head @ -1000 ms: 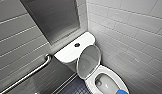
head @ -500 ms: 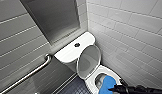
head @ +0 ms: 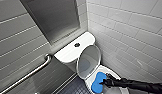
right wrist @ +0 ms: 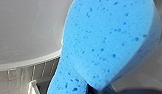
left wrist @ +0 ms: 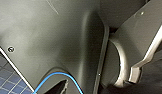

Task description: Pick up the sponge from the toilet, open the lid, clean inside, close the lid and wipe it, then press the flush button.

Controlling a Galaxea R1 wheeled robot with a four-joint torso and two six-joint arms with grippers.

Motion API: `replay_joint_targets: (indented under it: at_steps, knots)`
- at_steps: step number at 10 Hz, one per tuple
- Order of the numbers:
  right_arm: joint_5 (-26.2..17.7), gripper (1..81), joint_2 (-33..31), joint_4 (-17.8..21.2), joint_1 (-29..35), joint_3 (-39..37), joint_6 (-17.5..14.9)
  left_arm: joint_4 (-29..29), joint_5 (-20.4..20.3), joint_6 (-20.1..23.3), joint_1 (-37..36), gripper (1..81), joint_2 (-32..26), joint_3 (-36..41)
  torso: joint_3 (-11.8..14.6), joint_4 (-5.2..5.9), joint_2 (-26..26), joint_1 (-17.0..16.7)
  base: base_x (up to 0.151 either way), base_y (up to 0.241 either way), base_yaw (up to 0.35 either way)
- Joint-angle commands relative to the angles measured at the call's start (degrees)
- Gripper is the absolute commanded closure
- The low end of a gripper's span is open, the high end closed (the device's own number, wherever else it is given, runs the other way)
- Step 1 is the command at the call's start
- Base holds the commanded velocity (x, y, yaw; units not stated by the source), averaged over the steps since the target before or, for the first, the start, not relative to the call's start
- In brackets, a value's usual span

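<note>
The white toilet stands in the corner with its lid raised and leaning back against the tank, greyish underside facing out. My right gripper reaches in from the lower right on a black arm and is shut on the bright blue sponge, which sits low over the open bowl by its rim. In the right wrist view the sponge looms large in front of white ceramic. A round flush button sits in the flat tank top.
A tiled wall rises close on the toilet's right. A metal grab bar runs along the grey wall on the left. Dark blue floor tiles lie to the left of the bowl. Robot bodywork and a blue cable show in the left wrist view.
My right arm has carried the sponge leftward, farther over the bowl toward the raised lid. The lid and the toilet have not moved.
</note>
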Motion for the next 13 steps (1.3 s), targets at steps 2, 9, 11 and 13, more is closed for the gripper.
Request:
replay_joint_targets:
  at_steps: [2,9,11,13]
  knots:
    - [-3.67,81.1,14.57,1.09,6.34,-14.04,2.16,-0.41,4.47,-0.16,1.43,1.0,-0.66,0.02,0.0,0.0,0.0,0.0,0.0,0.0,0.0]
    - [-2.97,81.1,19.59,-1.11,0.89,-17.83,2.34,-0.32,4.47,-0.16,1.52,1.0,-0.49,0.02,0.0,0.0,0.0,0.0,0.0,0.0,0.0]
    - [-3.24,81.1,16.96,-2.43,0.19,-13.79,2.34,-0.23,4.47,-0.16,1.52,1.0,-0.4,0.02,0.02,0.0,0.0,0.0,0.0,0.0,0.0]
    - [-3.33,81.1,13.02,-2.52,0.01,-8.62,2.34,-0.06,4.47,-0.07,1.52,1.0,-0.23,0.02,0.02,0.0,0.0,0.0,0.0,0.0,0.0]
